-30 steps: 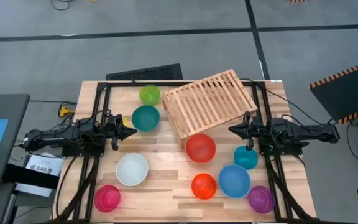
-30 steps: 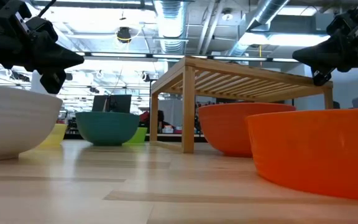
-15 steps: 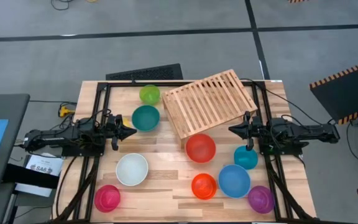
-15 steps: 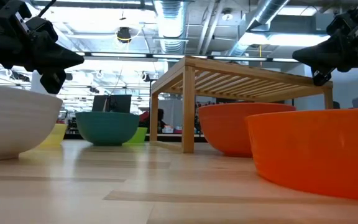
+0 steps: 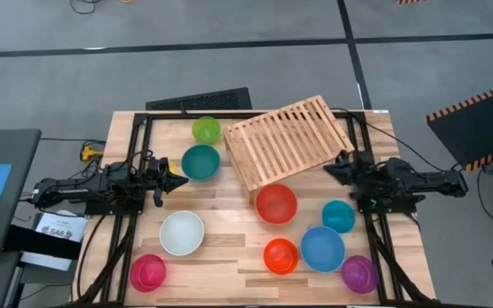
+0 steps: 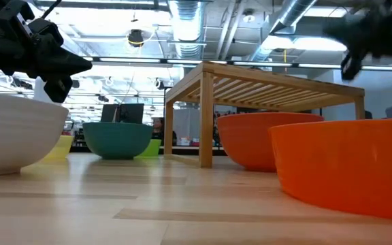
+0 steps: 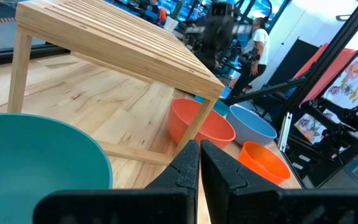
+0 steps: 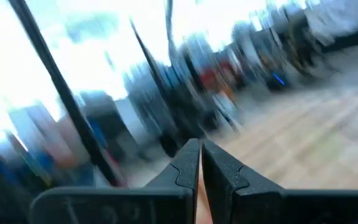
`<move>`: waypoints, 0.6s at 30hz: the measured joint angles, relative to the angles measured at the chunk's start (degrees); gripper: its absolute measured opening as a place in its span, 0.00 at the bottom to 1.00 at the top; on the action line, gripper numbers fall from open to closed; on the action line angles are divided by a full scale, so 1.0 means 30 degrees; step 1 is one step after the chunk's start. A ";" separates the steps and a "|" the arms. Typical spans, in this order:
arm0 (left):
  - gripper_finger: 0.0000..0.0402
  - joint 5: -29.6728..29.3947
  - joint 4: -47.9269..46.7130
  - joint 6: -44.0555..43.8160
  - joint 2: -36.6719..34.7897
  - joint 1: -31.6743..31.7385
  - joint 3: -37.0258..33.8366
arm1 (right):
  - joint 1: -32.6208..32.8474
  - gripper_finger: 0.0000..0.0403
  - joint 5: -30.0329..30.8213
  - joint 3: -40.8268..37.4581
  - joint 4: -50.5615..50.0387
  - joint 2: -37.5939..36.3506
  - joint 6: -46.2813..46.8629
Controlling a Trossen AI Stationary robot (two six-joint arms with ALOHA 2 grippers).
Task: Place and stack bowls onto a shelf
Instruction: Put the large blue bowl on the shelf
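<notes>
1. High view: the shelf [image 5: 288,141] stands skewed on the far half of the tabletop [image 5: 225,224]. The green bowl [image 5: 205,130] and the large teal bowl [image 5: 200,162] sit to its left, and the red bowl [image 5: 276,204] touches its near corner. The white bowl [image 5: 181,233], pink bowl [image 5: 148,272], orange bowl [image 5: 281,255], blue bowl [image 5: 322,248], small teal bowl [image 5: 338,216] and purple bowl [image 5: 359,273] lie nearer the front. The left gripper [image 5: 176,180] hovers just beside the large teal bowl, holding nothing. The right gripper [image 5: 331,168] hangs by the shelf's right edge, also holding nothing.

2. Low view: the shelf [image 6: 264,85] rises on its legs behind the orange bowl [image 6: 346,163]. The left gripper [image 6: 73,64] hangs above the white bowl [image 6: 15,133].

3. Left wrist view: the left gripper [image 7: 199,163] has its fingers pressed together, near the large teal bowl [image 7: 39,155] and facing the shelf [image 7: 110,46].

4. Right wrist view: the right gripper [image 8: 199,160] has its fingers pressed together; everything beyond is blurred.
</notes>
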 joint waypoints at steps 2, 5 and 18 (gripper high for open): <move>0.00 0.0004 0.0000 0.0000 0.0001 0.0004 0.0000 | 0.0006 0.12 0.0004 0.0034 0.2174 0.0025 0.1173; 0.00 -0.0004 0.0000 0.0000 -0.0004 -0.0003 0.0000 | 0.0004 0.12 0.0264 0.0011 0.4835 0.0047 0.1658; 0.00 0.0004 0.0000 0.0000 -0.0004 -0.0003 0.0000 | 0.3079 0.32 -0.3065 0.8601 -0.8332 0.6143 0.5929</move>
